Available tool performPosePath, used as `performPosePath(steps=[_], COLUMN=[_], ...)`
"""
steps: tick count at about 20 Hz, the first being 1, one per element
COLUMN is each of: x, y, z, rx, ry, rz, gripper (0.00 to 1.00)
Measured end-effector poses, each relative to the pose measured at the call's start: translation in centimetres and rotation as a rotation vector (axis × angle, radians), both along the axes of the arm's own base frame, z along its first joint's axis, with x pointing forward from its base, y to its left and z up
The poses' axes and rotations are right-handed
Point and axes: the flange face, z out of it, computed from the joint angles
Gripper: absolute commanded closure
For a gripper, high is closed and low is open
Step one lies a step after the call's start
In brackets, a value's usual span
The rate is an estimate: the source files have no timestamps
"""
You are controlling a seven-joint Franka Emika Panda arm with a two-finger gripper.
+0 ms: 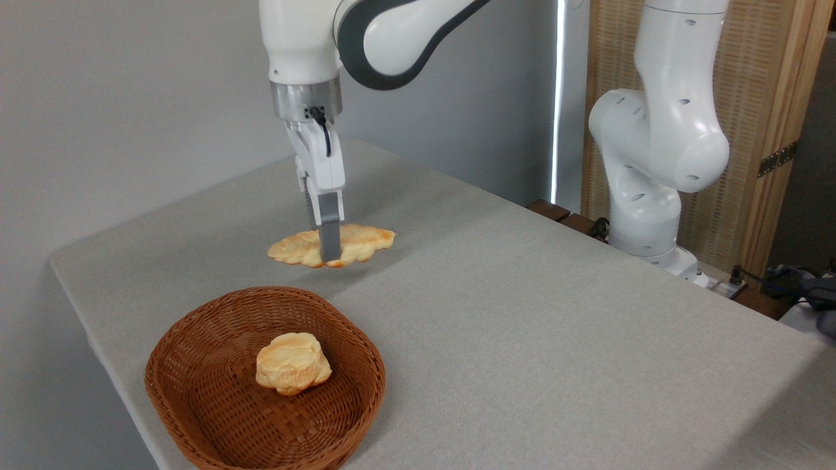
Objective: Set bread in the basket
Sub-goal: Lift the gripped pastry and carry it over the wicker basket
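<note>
Bread (356, 245) is pinched in the gripper (330, 251) just above the table (522, 326), and it must go over into the basket (196, 405) beside the bun (292, 363).

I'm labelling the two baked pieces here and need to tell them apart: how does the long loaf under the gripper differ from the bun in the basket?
The long loaf is flat, narrow and stretched out; the bun is short, round and thicker. The loaf is clamped in the gripper above the grey table; the bun lies loose in the wicker basket. The loaf has browner edges; the bun looks paler. Both are golden with lumpy surfaces.
</note>
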Motion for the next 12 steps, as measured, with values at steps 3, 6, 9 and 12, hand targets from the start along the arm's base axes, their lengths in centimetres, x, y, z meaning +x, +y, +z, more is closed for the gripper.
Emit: performPosePath(steps=[3, 6, 9, 12], x=[1.6, 3.4, 5.5, 7.7], y=[2.6, 5.6, 7.6, 8.4], z=[1.7, 2.9, 3.1, 2.2], rx=[-0.022, -0.085, -0.137, -0.165], ry=[-0.031, -0.053, -0.112, -0.186], rz=[0.058, 0.14, 0.2, 0.23], gripper=[0.41, 0.41, 0.3, 0.25])
